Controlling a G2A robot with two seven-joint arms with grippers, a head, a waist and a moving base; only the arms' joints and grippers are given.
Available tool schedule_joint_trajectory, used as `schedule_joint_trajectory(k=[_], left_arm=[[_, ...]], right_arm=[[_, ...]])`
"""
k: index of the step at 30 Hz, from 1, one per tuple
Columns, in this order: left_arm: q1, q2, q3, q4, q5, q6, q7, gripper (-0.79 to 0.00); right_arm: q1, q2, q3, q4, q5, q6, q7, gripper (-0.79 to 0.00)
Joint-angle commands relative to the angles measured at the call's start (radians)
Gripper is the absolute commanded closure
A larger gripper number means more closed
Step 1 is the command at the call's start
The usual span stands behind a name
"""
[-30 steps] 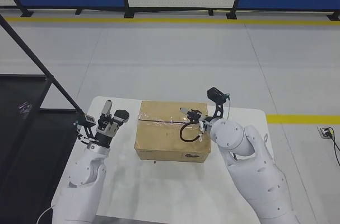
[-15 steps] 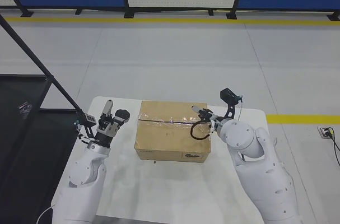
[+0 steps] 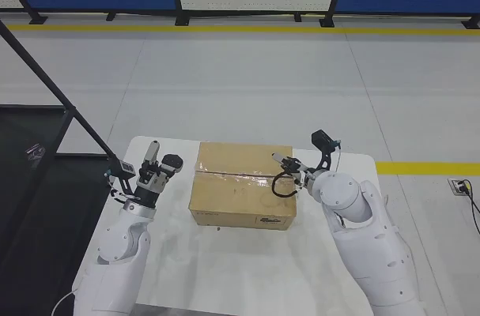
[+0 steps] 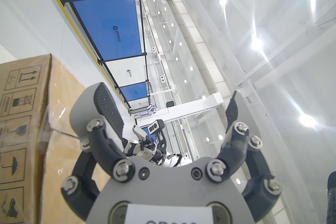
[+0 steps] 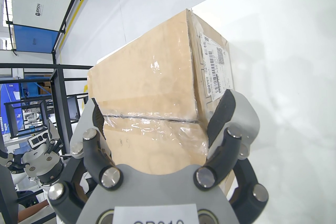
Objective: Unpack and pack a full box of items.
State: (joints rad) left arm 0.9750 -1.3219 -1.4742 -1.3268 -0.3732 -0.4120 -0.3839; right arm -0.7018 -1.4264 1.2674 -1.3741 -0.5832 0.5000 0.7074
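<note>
A closed cardboard box (image 3: 241,186), its top seam sealed with clear tape, sits in the middle of the white table (image 3: 224,268). My right gripper (image 3: 283,163) hovers at the box's right end near the seam. In the right wrist view it (image 5: 160,114) is open, and the box (image 5: 147,72) and its taped seam lie just beyond the fingertips. My left gripper (image 3: 151,154) stands left of the box, pointing upward. It (image 4: 168,107) is open and holds nothing, with the box's printed side (image 4: 23,117) beside it.
A black metal frame (image 3: 34,158) stands off the table's left edge. A white shipping label (image 5: 216,67) is stuck on the box's right end. Bare table lies in front of the box and to its right.
My right gripper has drawn back from over the box's top to its right end. The left arm has stayed still.
</note>
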Motion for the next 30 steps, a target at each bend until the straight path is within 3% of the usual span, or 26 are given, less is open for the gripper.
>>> schedule_joint_trajectory(k=[1, 19, 27, 30], left_arm=[[-0.001, 0.000, 0.001, 0.000, 0.000, 0.002, 0.001, -0.785], [-0.009, 0.000, 0.011, 0.005, 0.004, 0.004, 0.009, -0.785], [-0.012, 0.002, 0.006, 0.012, 0.001, 0.000, 0.016, -0.785], [-0.013, 0.002, 0.001, 0.016, -0.004, -0.004, 0.021, -0.785]], right_arm=[[-0.007, 0.001, 0.007, -0.005, 0.009, -0.009, -0.020, -0.785], [-0.028, 0.011, 0.067, 0.030, 0.159, -0.127, -0.012, -0.785], [-0.144, 0.007, 0.146, -0.180, 0.305, -0.232, -0.272, -0.785], [-0.146, 0.001, 0.103, -0.215, 0.400, -0.302, -0.204, -0.785]])
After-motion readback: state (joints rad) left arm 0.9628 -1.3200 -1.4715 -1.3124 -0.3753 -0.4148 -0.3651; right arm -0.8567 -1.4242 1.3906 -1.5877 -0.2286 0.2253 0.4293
